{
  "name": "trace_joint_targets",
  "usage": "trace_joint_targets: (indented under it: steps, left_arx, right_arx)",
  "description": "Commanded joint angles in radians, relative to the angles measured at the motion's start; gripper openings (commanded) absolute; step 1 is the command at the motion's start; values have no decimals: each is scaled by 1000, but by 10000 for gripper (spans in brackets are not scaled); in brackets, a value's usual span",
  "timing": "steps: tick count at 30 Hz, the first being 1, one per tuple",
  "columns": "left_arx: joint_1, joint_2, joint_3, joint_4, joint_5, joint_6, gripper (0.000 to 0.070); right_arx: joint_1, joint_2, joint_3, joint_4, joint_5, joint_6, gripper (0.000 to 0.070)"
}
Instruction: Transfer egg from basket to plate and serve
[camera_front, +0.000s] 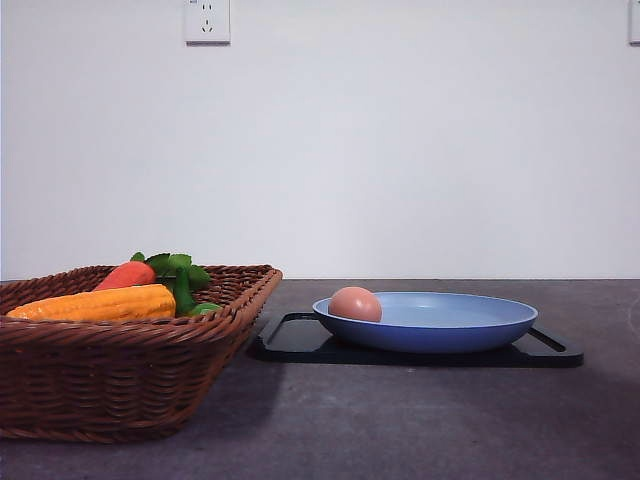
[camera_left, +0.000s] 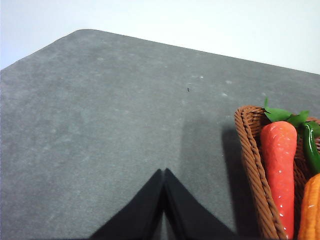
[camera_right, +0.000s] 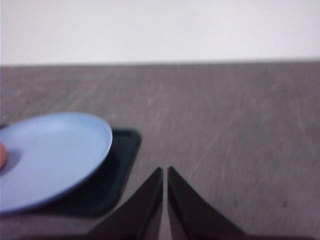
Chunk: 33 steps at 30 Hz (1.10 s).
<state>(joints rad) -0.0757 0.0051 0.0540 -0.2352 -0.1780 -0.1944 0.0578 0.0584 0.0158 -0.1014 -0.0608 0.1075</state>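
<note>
On the plate (camera_right: 55, 155), egg (camera_right: 2, 156) lies away from closed right end effector (camera_right: 165, 172).

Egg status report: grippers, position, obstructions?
Left gripper shut, right gripper shut, both empty. Egg in plate, out of basket. Nothing obstructing.

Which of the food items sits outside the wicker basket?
The pinkish-brown egg, resting on the light-blue plate; the corn and carrot lie in the basket.
</note>
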Motion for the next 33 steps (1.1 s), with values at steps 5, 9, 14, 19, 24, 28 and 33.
trace_joint_targets:
  steps: [5, 9, 14, 19, 24, 28, 33]
  left_arx:
    - [1, 0, -17, -5, 2, -1, 0]
    - [1, 0, -17, -5, 3, -1, 0]
    - [1, 0, -17, -5, 3, -1, 0]
    - [1, 0, -17, -5, 3, -1, 0]
    - [1, 0, -17, -5, 2, -1, 0]
    - [1, 0, -17, -5, 2, -1, 0]
    - [1, 0, -17, -5, 2, -1, 0]
  right_arx:
    - [-1, -2, -6, -61, 16, 39, 0]
    - [-1, -2, -5, -47, 16, 39, 0]
    - [-1, -2, -5, -47, 16, 39, 0]
    - [-1, -2, -5, -47, 16, 39, 0]
    - [-1, -2, -5, -47, 16, 39, 0]
    - [-1, -2, -5, -47, 16, 39, 0]
    - [-1, -2, -5, -47, 16, 39, 0]
